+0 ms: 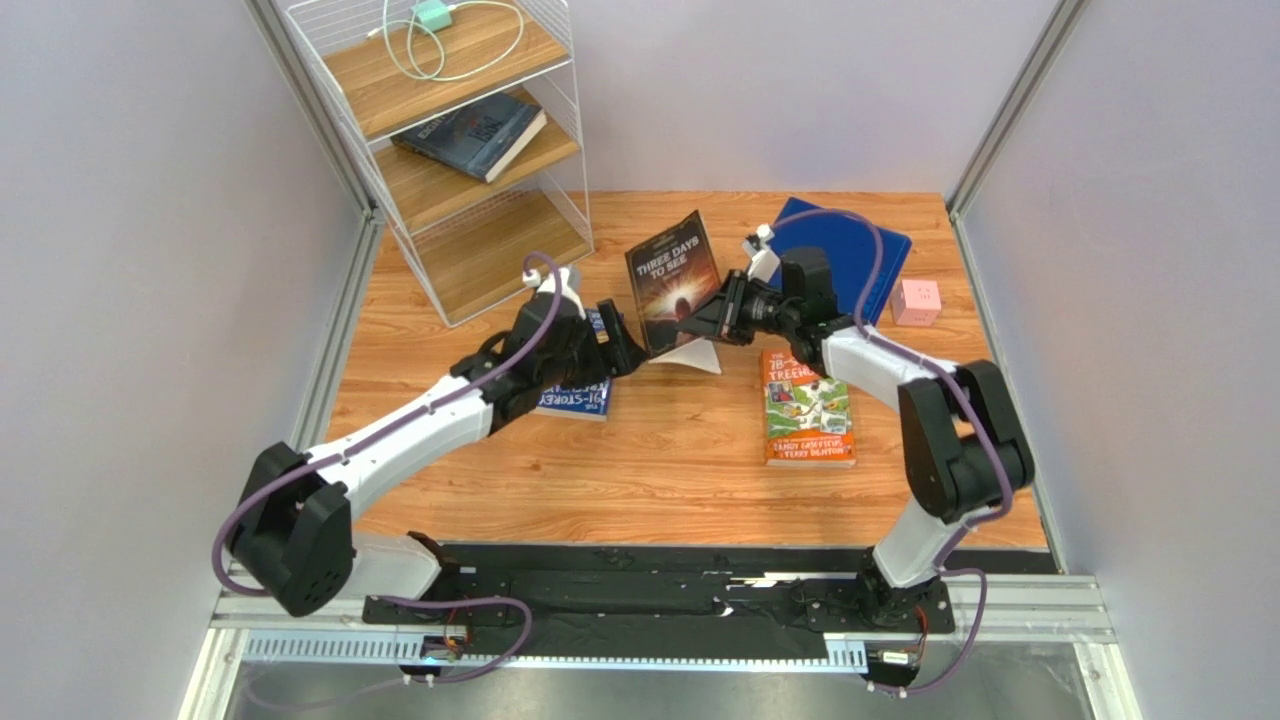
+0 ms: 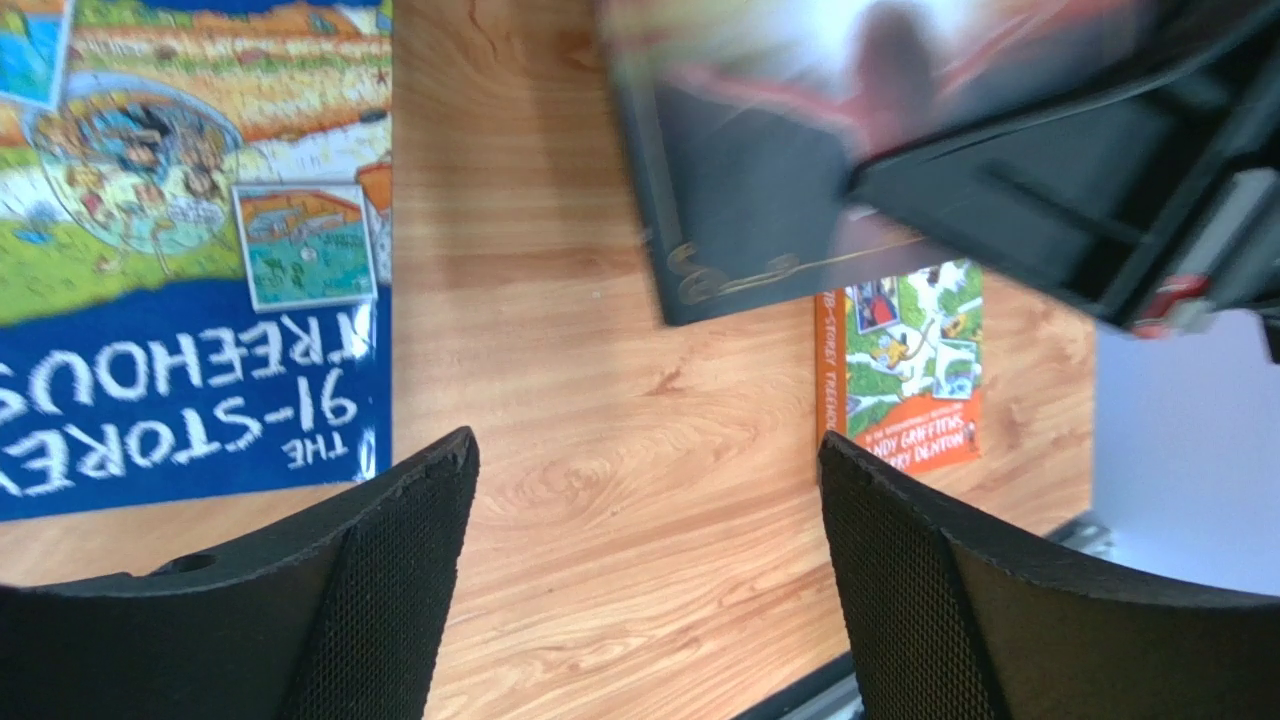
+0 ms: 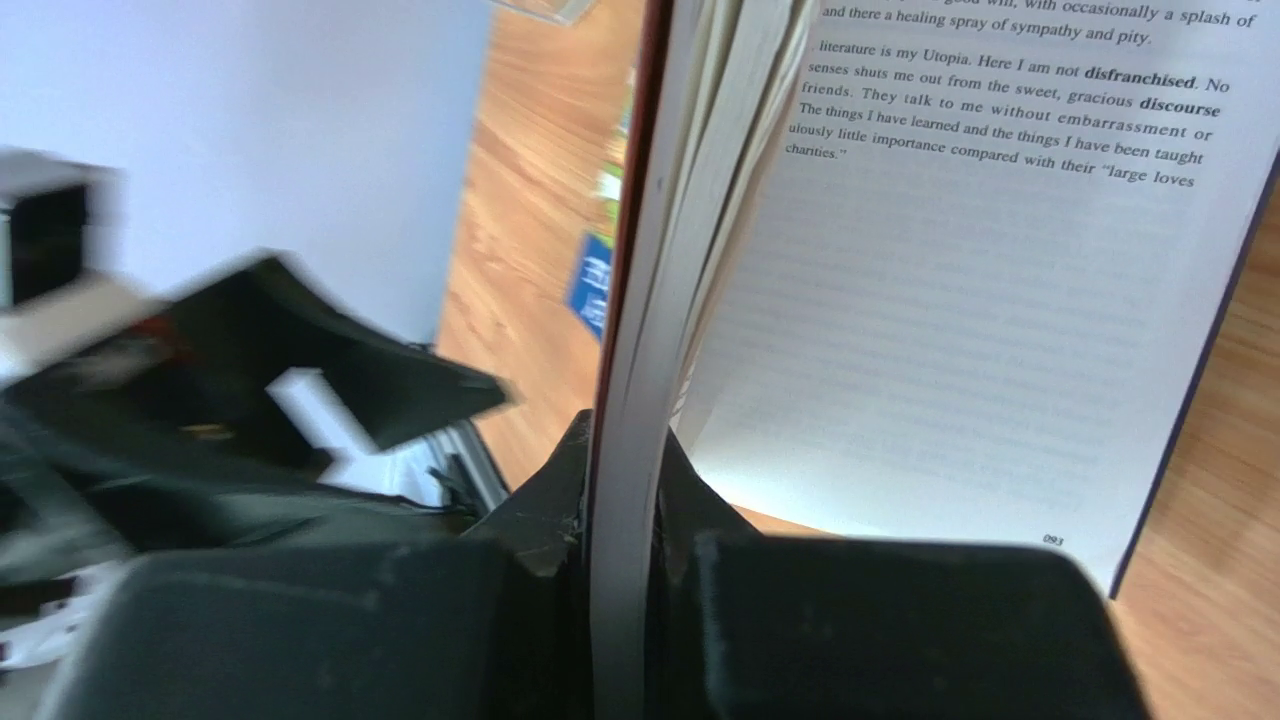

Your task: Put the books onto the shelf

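Holding Three Days to See (image 1: 673, 278) upright in my right gripper (image 1: 706, 318), with my left gripper (image 1: 609, 333) open beside it.

Well to the left of both jaws and beyond them, the shelf (image 1: 496, 255) has a dark book (image 1: 473, 135) lying flat on its middle board. My left jaws gape wide with nothing between them, their tips just short of the standing book's left edge. The blue Treehouse (image 1: 579, 399) lies flat under that wrist. My right jaws are pinched on the cover and a sheaf of pages near the lower edge, with a printed page splayed open to their right. The orange Treehouse (image 1: 809, 413) lies flat on the near side of the right jaws, the folder (image 1: 857, 240) lies beyond them, and a pink cube (image 1: 915, 302) is off to their right.
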`<state>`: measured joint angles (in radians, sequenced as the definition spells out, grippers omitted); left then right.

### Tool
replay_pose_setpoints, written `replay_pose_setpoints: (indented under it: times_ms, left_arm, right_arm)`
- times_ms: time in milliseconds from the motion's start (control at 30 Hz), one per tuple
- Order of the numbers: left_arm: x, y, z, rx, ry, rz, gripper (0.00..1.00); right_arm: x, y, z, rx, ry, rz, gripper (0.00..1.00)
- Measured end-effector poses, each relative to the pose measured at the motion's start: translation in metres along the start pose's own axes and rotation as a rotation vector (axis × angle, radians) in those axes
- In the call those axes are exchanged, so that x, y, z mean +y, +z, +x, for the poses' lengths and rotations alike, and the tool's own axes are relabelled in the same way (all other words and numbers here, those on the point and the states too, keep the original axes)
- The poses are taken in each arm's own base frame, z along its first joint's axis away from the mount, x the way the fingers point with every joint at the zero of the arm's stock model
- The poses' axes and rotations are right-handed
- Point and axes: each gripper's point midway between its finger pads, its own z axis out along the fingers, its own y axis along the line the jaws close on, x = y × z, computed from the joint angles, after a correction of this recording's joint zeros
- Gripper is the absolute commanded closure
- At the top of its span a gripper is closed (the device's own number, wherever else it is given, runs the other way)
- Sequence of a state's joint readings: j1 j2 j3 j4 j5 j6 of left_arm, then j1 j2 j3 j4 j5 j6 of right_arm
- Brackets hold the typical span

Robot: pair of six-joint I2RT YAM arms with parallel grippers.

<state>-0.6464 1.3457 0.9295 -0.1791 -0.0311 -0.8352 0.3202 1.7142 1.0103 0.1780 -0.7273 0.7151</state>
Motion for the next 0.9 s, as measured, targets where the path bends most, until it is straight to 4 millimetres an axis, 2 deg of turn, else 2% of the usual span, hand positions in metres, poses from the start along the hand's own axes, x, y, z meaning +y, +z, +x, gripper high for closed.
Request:
replay_pose_setpoints:
  times_ms: [133,233,300,667,767,833,867,900]
  left_arm:
    - [0.013,0.001,0.019,-0.039,-0.085,0.056,0.08]
    - [0.018,0.005,0.029,-0.065,-0.145,0.110,0.07]
    - [0.012,0.005,0.028,-0.098,-0.171,0.174,0.07]
    - [-0.057,-0.025,-0.022,-0.307,-0.193,0.562,0.05]
    - [-0.064,-0.018,-0.020,-0.298,-0.192,0.608,0.07]
    - [-0.069,-0.004,-0.015,-0.262,-0.197,0.625,0.11]
    - [-0.071,0.002,-0.014,-0.248,-0.204,0.633,0.13]
    - [-0.074,0.008,-0.013,-0.239,-0.209,0.647,0.19]
  right_arm:
    - [0.043,-0.023,-0.012,-0.078,-0.035,-0.088,1.00]
    - [0.064,-0.035,-0.017,-0.119,-0.048,-0.136,1.00]
    - [0.073,-0.039,-0.019,-0.137,-0.049,-0.162,1.00]
    - [0.070,-0.039,-0.006,-0.112,0.008,-0.173,1.00]
    - [0.072,-0.040,-0.005,-0.106,0.008,-0.181,1.00]
    - [0.076,-0.041,-0.005,-0.105,0.001,-0.191,1.00]
    - [0.076,-0.042,-0.005,-0.106,-0.001,-0.193,1.00]
    - [0.079,-0.043,-0.005,-0.106,-0.005,-0.198,1.00]
